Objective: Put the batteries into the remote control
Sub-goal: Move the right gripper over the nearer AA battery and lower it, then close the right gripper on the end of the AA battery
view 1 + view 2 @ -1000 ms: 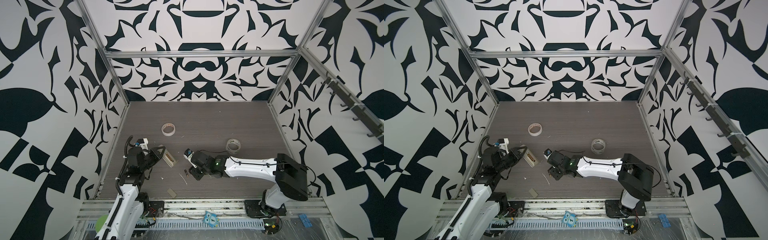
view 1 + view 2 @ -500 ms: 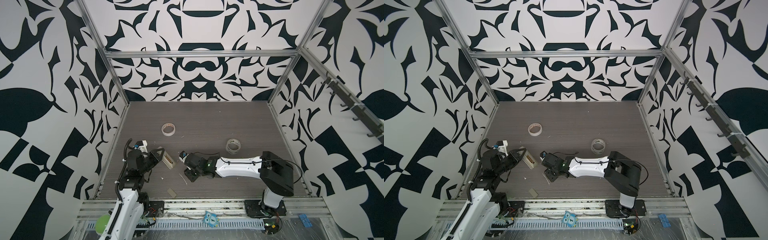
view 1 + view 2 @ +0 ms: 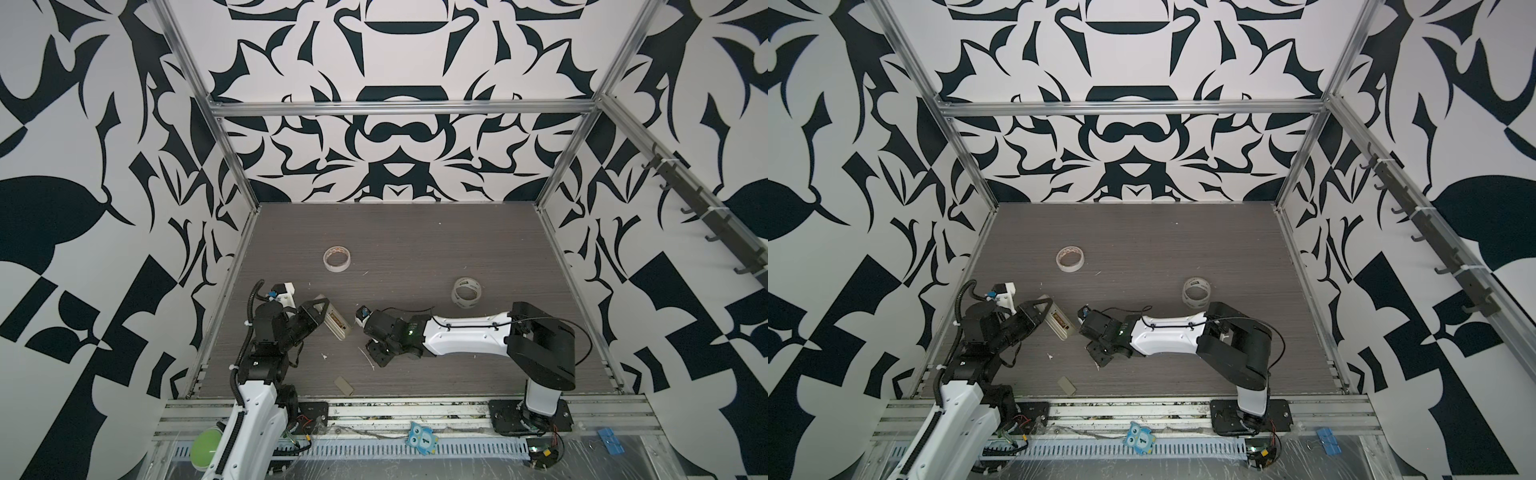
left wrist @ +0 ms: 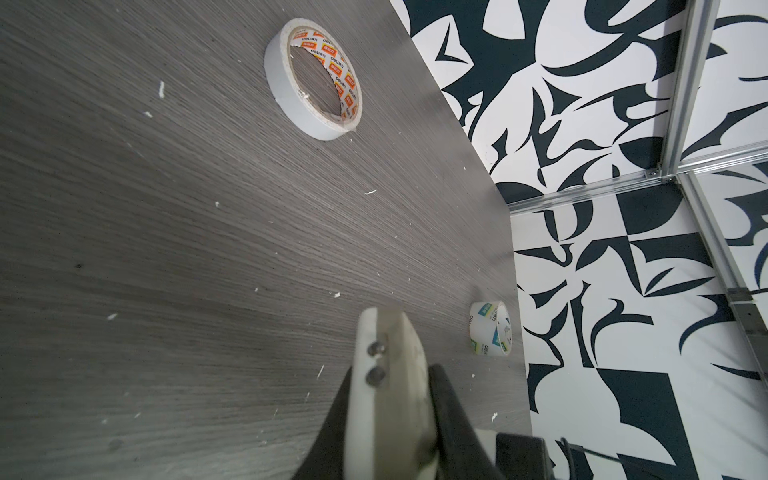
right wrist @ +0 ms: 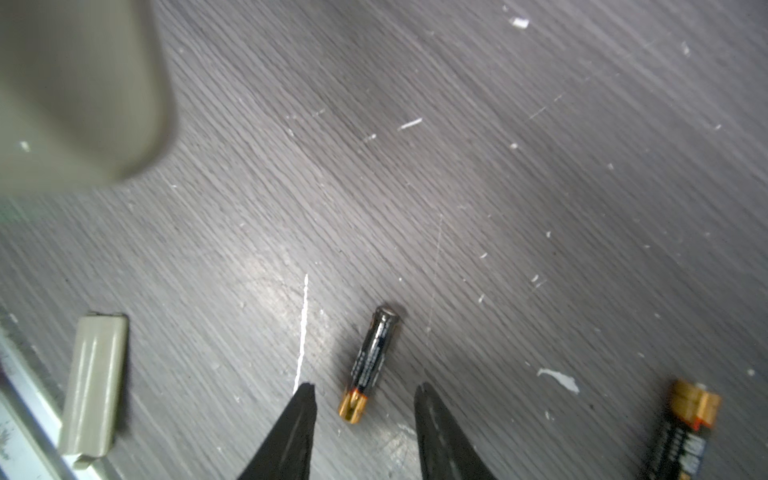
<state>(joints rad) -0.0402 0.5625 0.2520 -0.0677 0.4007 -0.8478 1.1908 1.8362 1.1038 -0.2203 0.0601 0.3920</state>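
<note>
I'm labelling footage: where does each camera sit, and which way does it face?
Both top views: high above the arms' bases, looking down over the table; both arms show.
Left wrist: on the left arm, facing two tape rolls; left tool gripping the remote control shows.
Right wrist: on the right arm, facing down at two batteries; open right tool shows.
Shared: top and left wrist views both show the tape rolls.

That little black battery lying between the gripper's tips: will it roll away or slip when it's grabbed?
Probably apt to roll: the battery is a round cylinder lying on the flat table. Its glossy casing looks slippery, so a pinch might squirt it out.
</note>
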